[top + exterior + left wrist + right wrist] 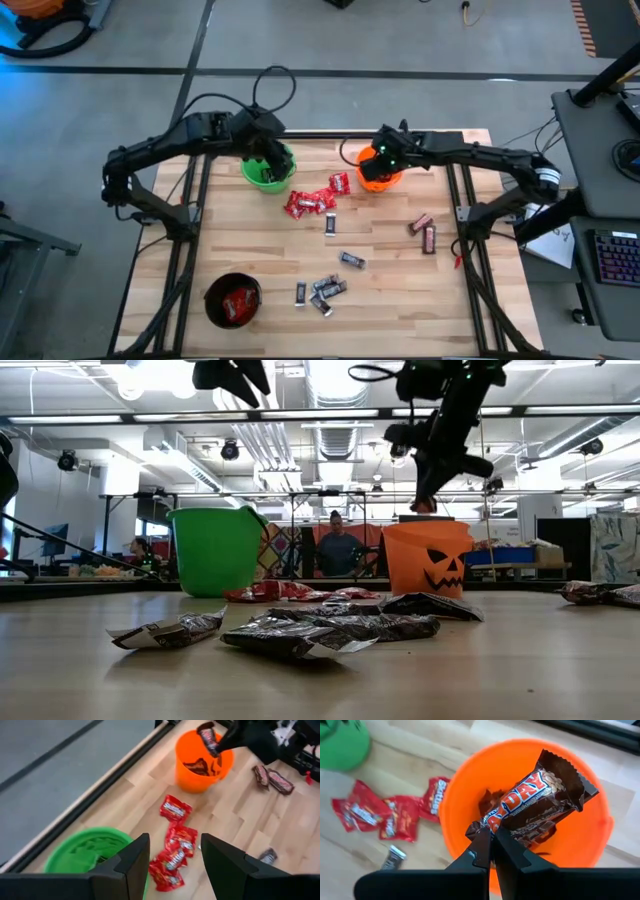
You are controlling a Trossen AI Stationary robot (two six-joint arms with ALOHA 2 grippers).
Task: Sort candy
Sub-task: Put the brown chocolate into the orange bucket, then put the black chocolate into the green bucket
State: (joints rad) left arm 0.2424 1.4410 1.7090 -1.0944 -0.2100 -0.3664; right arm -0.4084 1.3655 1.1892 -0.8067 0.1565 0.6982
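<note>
Above the orange bucket my right gripper is shut on a dark brown-red candy bar; more brown bars lie inside the bucket. Over the green bucket my left gripper stands open with nothing between its fingers. Loose on the table lie red packets between the two buckets, two brown bars at the right, and several black-silver bars toward the near edge. My right gripper pinches one end of the brown bar between its two fingers. The fingers slant down from the table's right side. The bar sticks out past the fingertips, lifted clear over the orange bucket's opening.
A black bucket with red packets in it stands at the near left. The table's metal frame rails run along both sides. People stand in the room beyond the far edge.
</note>
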